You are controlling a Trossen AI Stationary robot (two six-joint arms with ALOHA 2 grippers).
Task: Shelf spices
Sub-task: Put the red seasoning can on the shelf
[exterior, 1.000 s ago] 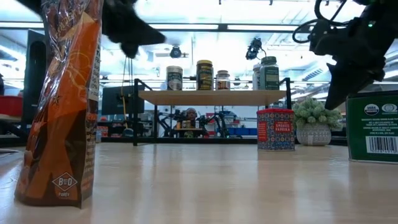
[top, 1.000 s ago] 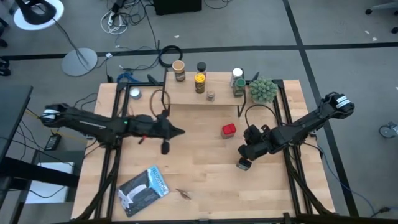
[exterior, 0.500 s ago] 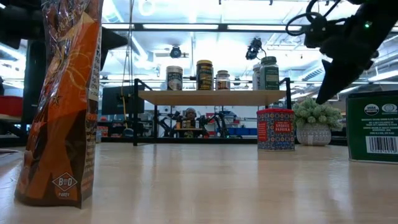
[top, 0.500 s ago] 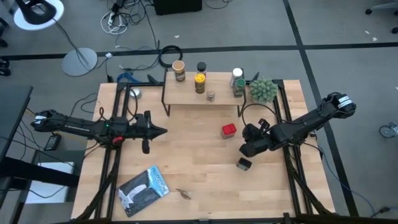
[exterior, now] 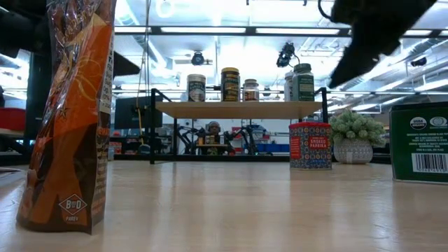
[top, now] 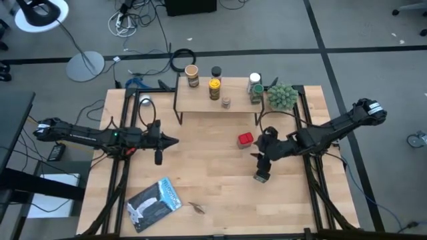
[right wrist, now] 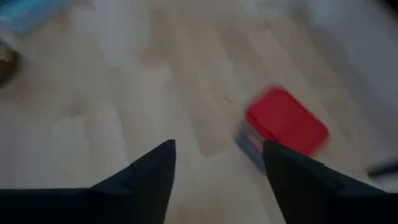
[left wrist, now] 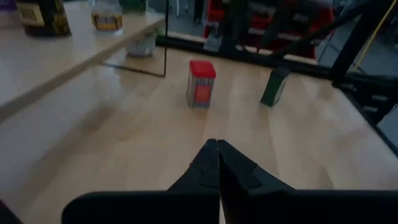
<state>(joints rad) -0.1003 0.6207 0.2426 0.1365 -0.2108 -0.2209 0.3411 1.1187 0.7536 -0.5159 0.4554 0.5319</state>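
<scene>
Above the right half of the table, the right gripper (top: pixel 261 148) hangs with its two fingers (right wrist: pixel 149 171) spread apart and nothing between them; it is between the red tin (top: pixel 245 139) and the green tin (top: pixel 261 176), touching neither one. The right arm reaches in from the right edge, held well above the table toward its middle, the gripper slanting down. The right wrist view looks down on the red tin's lid (right wrist: pixel 286 119) just ahead of the open fingers, which the other views do not give. Both tins stand upright with their long axis vertical; the low view shows the red tin's printed face (exterior: pixel 310 145) turned to the near edge and the green tin's barcode side (exterior: pixel 419 143), details the high view cannot show. The left gripper (top: pixel 175 141) is over the left half of the table, its fingers pressed together and empty, as the left wrist view makes clear (left wrist: pixel 217 163); the left arm lies straight from the left edge, pointing toward the right. On the shelf (top: pixel 203 104) at the far edge stand the other spices, all upright: a tan-lidded jar (top: pixel 192 75), a black-lidded jar (top: pixel 215 72), a yellow jar (top: pixel 214 89), a small jar (top: pixel 226 103) and a white-capped bottle (top: pixel 254 83). A potted plant (top: pixel 282 97) sits beside the shelf toward the far right corner, and a blue-white packet (top: pixel 154 203) lies flat near the near left corner.
</scene>
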